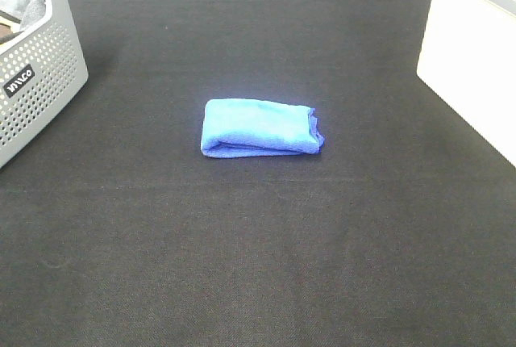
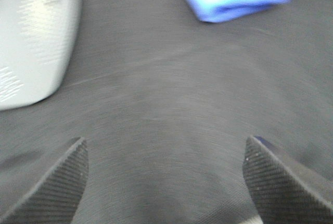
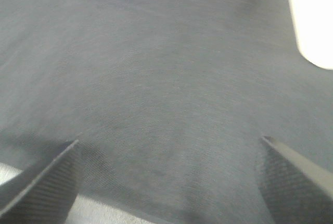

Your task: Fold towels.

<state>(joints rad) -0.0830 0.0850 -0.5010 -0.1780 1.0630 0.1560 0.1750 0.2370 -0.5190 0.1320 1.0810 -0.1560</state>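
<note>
Towel (image 1: 260,127) folded on black cloth (image 1: 258,258) | left claw (image 2: 165,182) spread | right claw (image 3: 167,182) spread

Black woven fabric table covering (image 1: 258,266), spanning nearly the whole work surface, faintly creased across its middle. Light grey perforated plastic basket (image 1: 44,81) with rounded corners, resting on the covering at the far left corner; a small black label with white lettering (image 1: 19,80) sits on its near wall, and dark and grey cloth contents (image 1: 24,8) show above the rim. White surface (image 1: 472,64) bordering the covering's right edge.
</note>
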